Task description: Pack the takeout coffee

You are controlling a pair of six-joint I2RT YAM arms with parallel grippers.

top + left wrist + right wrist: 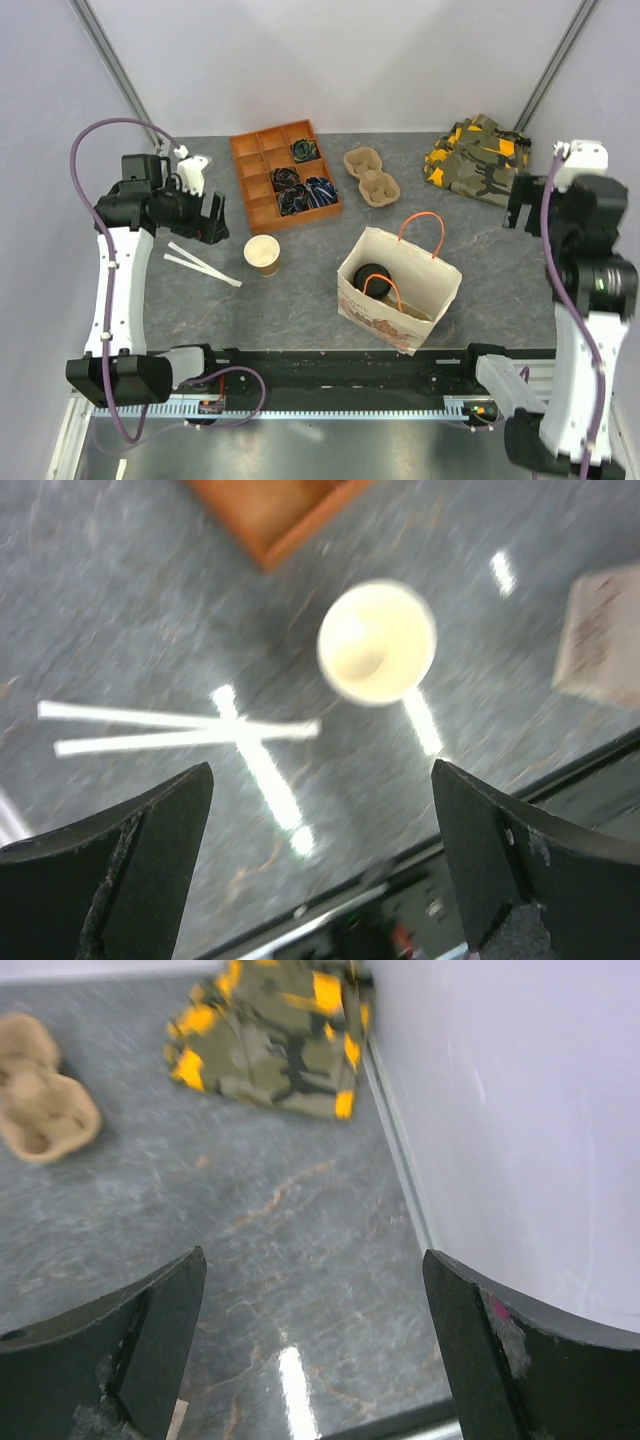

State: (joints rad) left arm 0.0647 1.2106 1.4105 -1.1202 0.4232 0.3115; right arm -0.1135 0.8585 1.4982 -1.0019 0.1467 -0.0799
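black-lidded takeout coffee (370,272) sits inside the white paper bag (372,318), left gripper (320,772) and right gripper (315,1255) both wide open with nothing in them, but packing looks unfinished; next, left arm reaches down to the white sticks and lidless cup still on the table.

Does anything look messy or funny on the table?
A little. Two white sticks lie loose at an angle to each other beside the lidless cup, and a camouflage cloth sits crumpled in the far right corner. Nothing looks spilled.
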